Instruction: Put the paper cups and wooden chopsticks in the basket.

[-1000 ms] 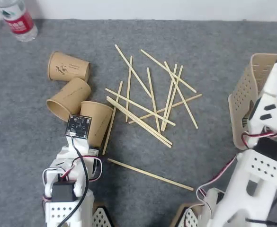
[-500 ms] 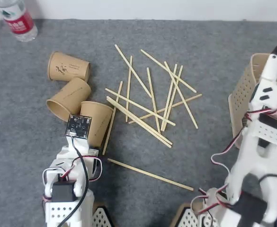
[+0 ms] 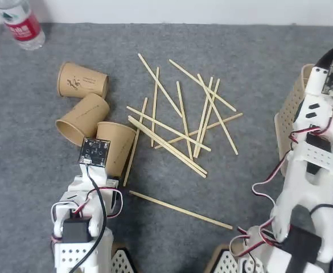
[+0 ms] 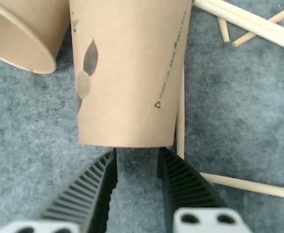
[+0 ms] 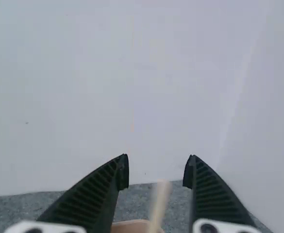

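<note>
Three brown paper cups lie on their sides at the left; the nearest cup has its narrow end just ahead of my left gripper, which is open and low over the mat, holding nothing. Several wooden chopsticks lie crossed in the middle, and one chopstick lies alone nearer the arms. My right gripper is raised over the beige perforated basket, open. A pale stick shows blurred between its jaws, touching neither.
A plastic bottle with a red label stands at the far left corner. Two other cups lie beside the nearest one. A white wall backs the table. The grey mat is bare between the chopsticks and the basket.
The right arm has lowered and stretched farther back over the basket. The left arm, cups and chopsticks on the mat have not moved.
</note>
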